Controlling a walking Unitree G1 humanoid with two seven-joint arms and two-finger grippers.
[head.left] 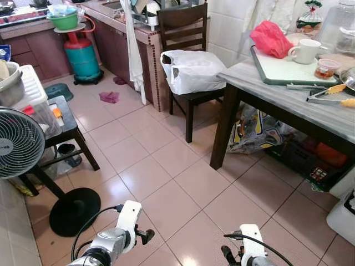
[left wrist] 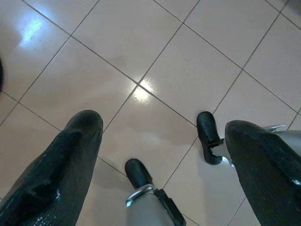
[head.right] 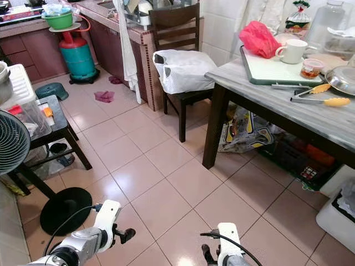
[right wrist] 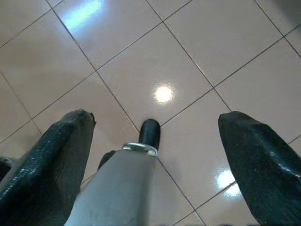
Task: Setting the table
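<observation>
A grey marble-topped table (head.left: 288, 97) stands at the right. On it lie a white tray with a green rim (head.left: 277, 69), a white mug (head.left: 305, 51), a red plastic bag (head.left: 270, 37), a small lidded tub of food (head.left: 326, 68) and yellow-handled tongs (head.left: 327, 95). Both arms hang low over the tiled floor, well short of the table. My left gripper (left wrist: 164, 125) is open with only floor tiles between its fingers. My right gripper (right wrist: 157, 117) is also open and holds nothing. My left arm (head.left: 113, 241) and right arm (head.left: 252, 246) show at the bottom edge.
A dark wooden chair (head.left: 186, 33) carrying a white plastic bag (head.left: 191, 71) stands beside the table's near leg (head.left: 222, 133). At the left are a standing fan (head.left: 19, 144) and a stool with a plastic box (head.left: 39, 105). A green gas cylinder (head.left: 83, 58) is by the counter. Bags and crates (head.left: 299, 152) lie under the table.
</observation>
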